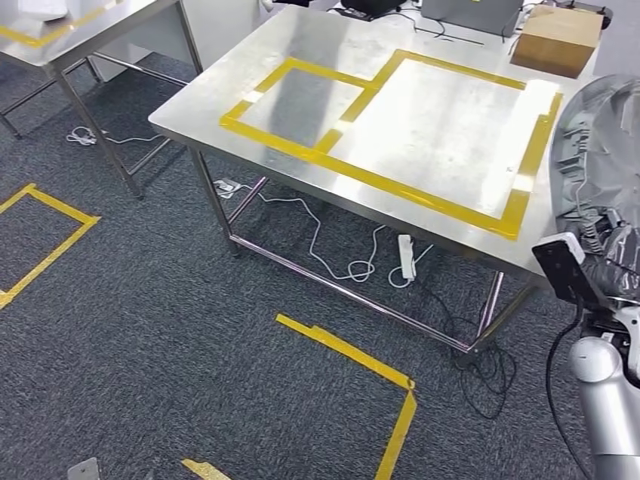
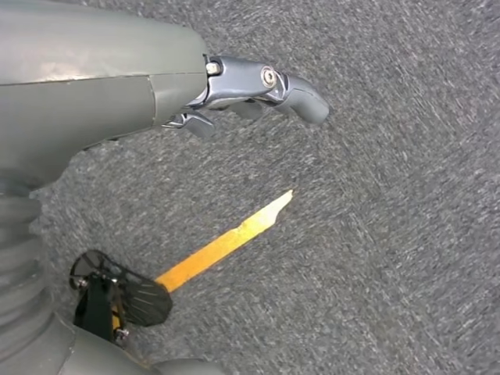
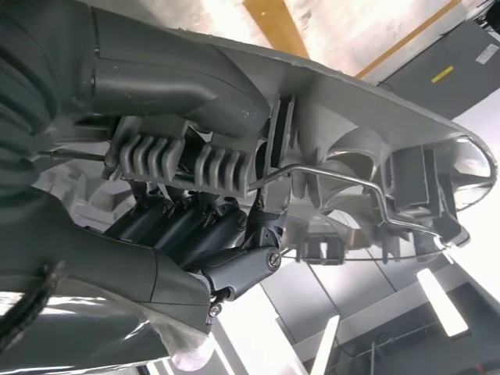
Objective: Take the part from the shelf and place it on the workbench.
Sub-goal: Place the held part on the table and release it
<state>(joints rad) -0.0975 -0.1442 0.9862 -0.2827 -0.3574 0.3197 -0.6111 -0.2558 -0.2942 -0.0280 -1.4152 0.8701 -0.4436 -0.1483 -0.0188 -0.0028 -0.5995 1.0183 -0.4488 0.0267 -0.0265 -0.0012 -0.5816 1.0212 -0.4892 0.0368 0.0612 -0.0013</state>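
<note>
The robot stands on the dark carpet a little short of the steel worktop [image 1: 423, 130], whose surface carries two rectangles marked out in yellow tape [image 1: 392, 185]. The part [image 1: 596, 140], a grey moulded plastic piece with ribs, openings and a thin wire bracket, is off the shelf and in the grip of the right hand [image 3: 194, 226]: in the right wrist view the dark fingers [image 3: 176, 223] curl round its ribbed underside with the thumb pressed against it, so that hand is clamped on the part. In the head view the part rises at the right edge of the picture, above the worktop's near right corner or just beside it; which of the two cannot be told, and it does not rest on the surface. The left hand [image 2: 259, 90] hangs over the carpet, fingers loosely extended and holding nothing, with a strip of yellow floor tape [image 2: 226, 244] below it. A cardboard box [image 1: 560, 38] sits near the far right corner of the worktop, and a white power strip [image 1: 406, 256] with cables lies on the floor underneath. Judged from this, the pick-up is done and the carry is nearly over; what seems left is to bring the part over the taped area, lower it and let go.
</note>
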